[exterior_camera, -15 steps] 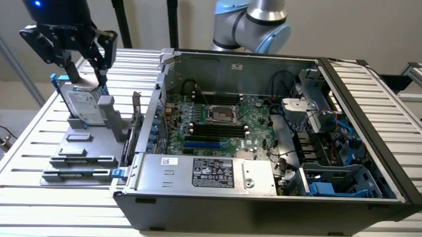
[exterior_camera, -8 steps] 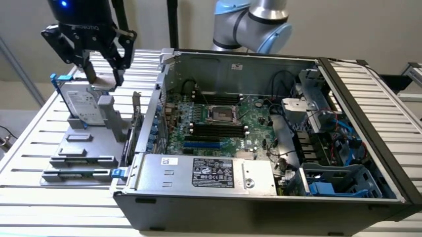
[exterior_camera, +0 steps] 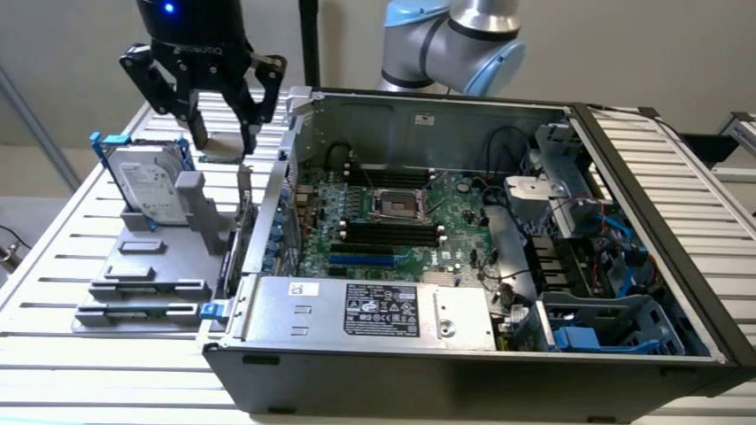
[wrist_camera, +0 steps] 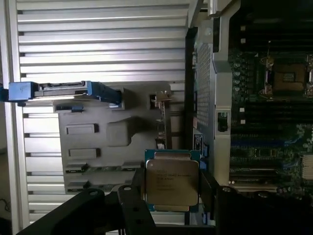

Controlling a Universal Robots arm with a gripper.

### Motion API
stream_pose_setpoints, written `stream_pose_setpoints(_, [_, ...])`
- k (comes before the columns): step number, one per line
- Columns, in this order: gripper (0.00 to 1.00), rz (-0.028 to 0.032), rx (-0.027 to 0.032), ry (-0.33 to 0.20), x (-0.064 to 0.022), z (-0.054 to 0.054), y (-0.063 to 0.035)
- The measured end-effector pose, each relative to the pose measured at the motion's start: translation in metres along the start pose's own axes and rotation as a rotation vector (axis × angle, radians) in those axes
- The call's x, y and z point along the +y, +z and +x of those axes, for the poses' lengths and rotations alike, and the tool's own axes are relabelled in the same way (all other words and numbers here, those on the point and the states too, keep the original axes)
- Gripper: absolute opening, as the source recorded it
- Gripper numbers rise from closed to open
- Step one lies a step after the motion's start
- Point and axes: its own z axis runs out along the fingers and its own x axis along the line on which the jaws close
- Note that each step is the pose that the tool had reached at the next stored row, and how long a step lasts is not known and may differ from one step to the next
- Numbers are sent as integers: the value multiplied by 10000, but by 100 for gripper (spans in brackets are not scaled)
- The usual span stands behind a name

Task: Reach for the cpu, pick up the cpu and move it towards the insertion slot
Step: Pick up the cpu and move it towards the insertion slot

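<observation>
Clearly gripped: the cpu (wrist_camera: 172, 180), clamped between the two black fingers (wrist_camera: 131, 205) of the gripper (wrist_camera: 171, 196), seen in the wrist view with its silver-grey metal top facing the camera and a thin green-blue edge showing around it. Nearly square, so no real long axis; printed lines on the lid ran across it, parallel to the slats of the table (wrist_camera: 98, 29) behind. Held flat-on to the wrist camera, fingers pressing on two opposite edges.

In the exterior view, hung the gripper (exterior_camera: 225, 133) above the far left part of the slatted table (exterior_camera: 71, 230), just left of the open computer case (exterior_camera: 473, 354) and over the far end of the grey holder (exterior_camera: 154, 266). Chip itself too small and too hidden between the fingers to pick out there.

Stood on edge in that grey holder (wrist_camera: 112, 142): the hard drive (exterior_camera: 151, 186) in its blue-tabbed frame, just left of and slightly nearer than the gripper. Also seen edge-on in the wrist view as a thin blue and silver bar (wrist_camera: 63, 90).

Lay well to the right, inside the case: the motherboard (exterior_camera: 390, 221) with its empty socket (exterior_camera: 397, 205), well apart from the held chip. Visible too in the wrist view, the same socket (wrist_camera: 286, 77) beyond the metal wall of the case (wrist_camera: 215, 98).
</observation>
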Motion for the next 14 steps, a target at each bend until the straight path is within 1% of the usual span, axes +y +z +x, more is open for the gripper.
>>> stream_pose_setpoints(14, [54, 0, 1, 0, 77, -634, -16])
